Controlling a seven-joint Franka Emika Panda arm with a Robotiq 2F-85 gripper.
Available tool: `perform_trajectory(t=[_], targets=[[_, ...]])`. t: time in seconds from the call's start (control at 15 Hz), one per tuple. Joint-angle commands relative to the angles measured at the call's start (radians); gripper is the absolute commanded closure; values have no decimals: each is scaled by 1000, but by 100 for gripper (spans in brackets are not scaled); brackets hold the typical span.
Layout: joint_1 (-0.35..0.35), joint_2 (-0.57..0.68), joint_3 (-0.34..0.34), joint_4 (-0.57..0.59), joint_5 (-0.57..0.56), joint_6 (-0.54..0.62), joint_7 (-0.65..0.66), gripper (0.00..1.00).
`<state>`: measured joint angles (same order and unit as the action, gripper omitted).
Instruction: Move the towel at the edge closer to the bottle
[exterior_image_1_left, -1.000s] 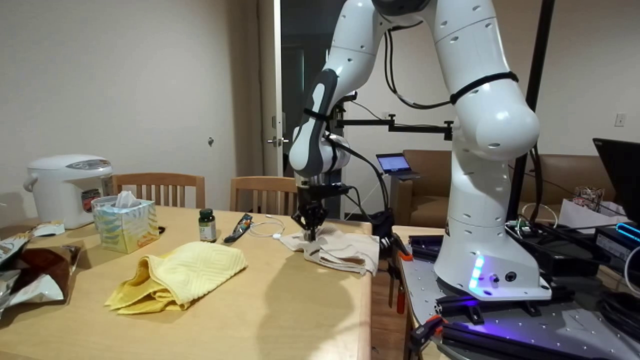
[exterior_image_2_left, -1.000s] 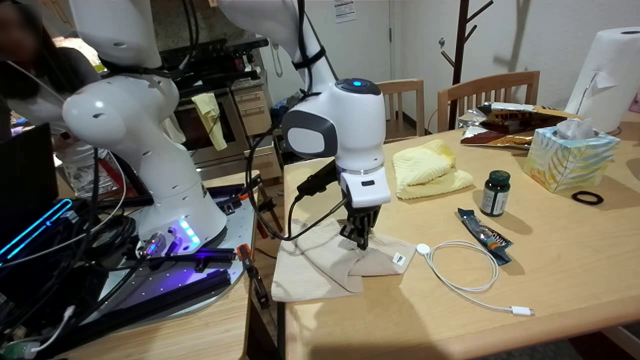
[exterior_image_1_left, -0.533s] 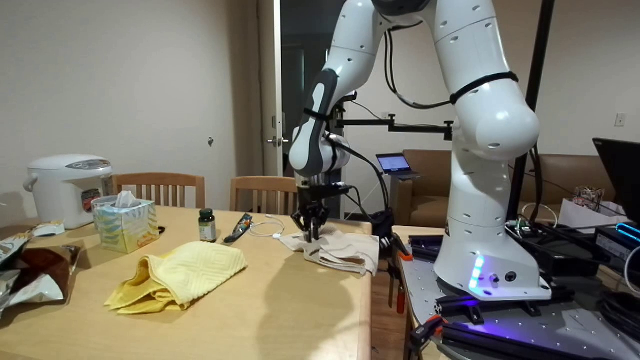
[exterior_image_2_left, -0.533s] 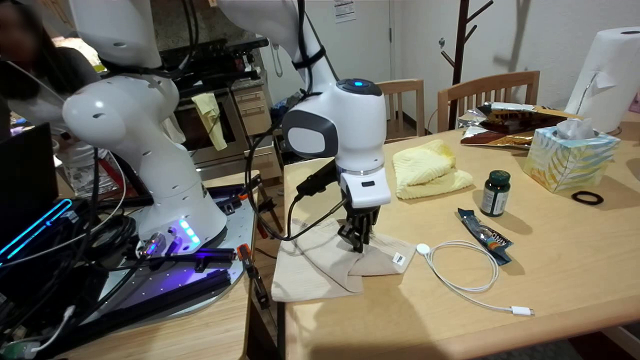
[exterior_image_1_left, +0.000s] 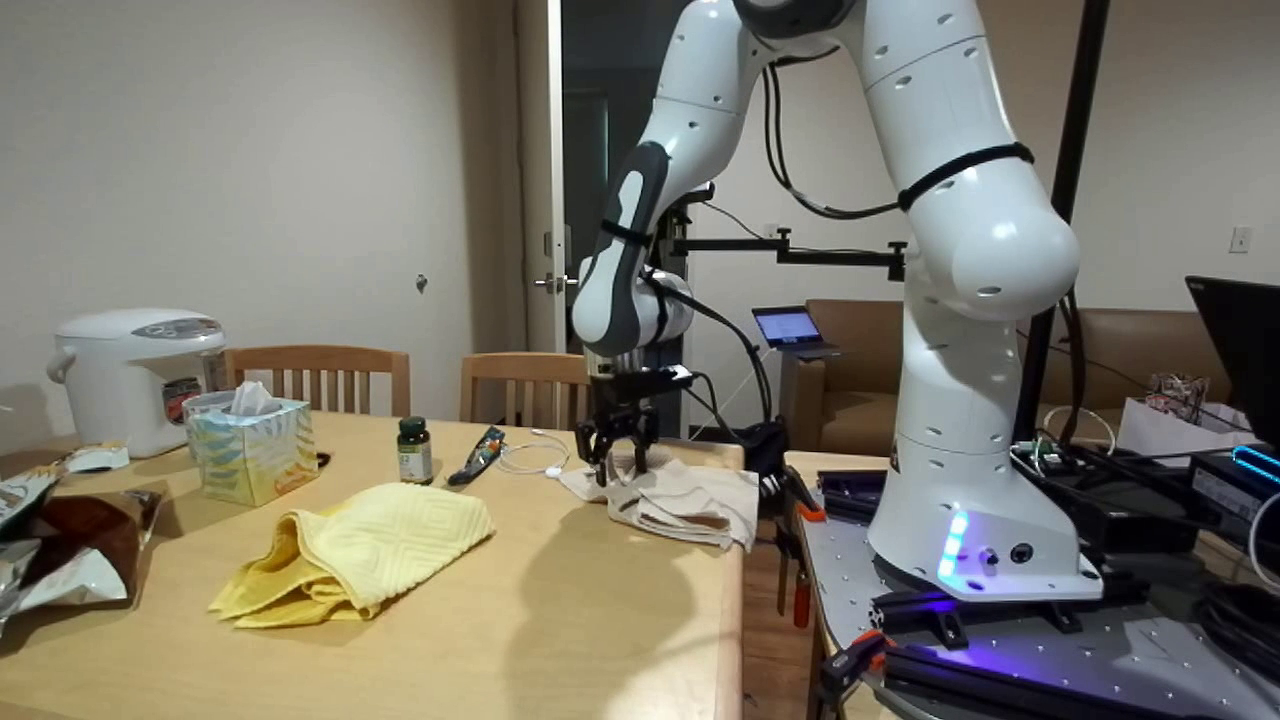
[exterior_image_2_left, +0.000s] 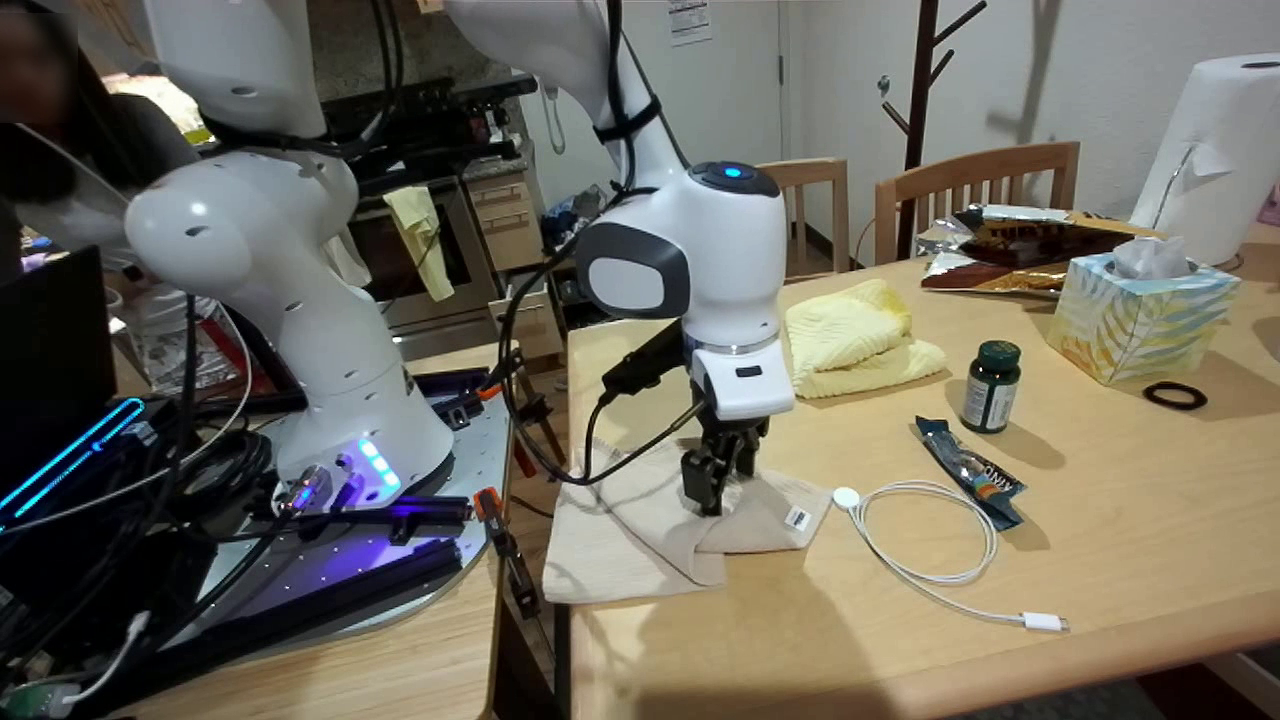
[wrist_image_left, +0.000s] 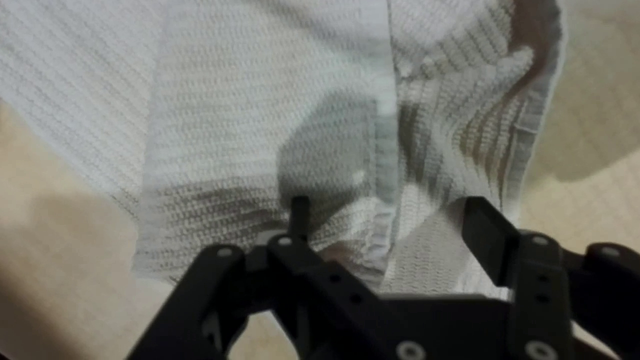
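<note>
One towel (exterior_image_2_left: 680, 535), off-white, loosely folded, lies at the nine o'clock edge of the bench (exterior_image_2_left: 1100, 520) in an exterior view, a corner poking past it. Gripper (exterior_image_2_left: 727, 488) points down over it, fingers (wrist_image_left: 492, 240) spread well apart, towel showing in the gap. Whether tips touch: cannot tell. From towel, bottle (exterior_image_2_left: 990, 390) stands upright at two o'clock, well apart. Yellow cloth (exterior_image_2_left: 860, 340) between one and two, nearer. White cable (exterior_image_2_left: 846, 498) at three, just beside. Packet (exterior_image_2_left: 968, 473) at six o'clock from bottle, near it; tissue box (exterior_image_2_left: 1140, 320) at two.
</note>
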<state>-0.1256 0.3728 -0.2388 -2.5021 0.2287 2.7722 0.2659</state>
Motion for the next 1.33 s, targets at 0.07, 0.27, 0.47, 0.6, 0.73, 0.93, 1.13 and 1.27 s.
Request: perform_trajectory(t=[0.07,0.27,0.47,0.6,0.73,0.93,1.13,1.27], targets=[[-3,25,2,35,-19,-31,19,0],[-8,25,3,40,-18,-36,12,25],[-14,25,7,43,-13,-39,5,40],[-15,27,9,45,-12,-42,3,53],[-18,26,12,43,-9,-41,0,66],[-21,28,15,42,-6,-37,-4,86],[-24,29,17,40,-3,-32,-7,100],[-25,19,18,30,-4,-32,-11,100]])
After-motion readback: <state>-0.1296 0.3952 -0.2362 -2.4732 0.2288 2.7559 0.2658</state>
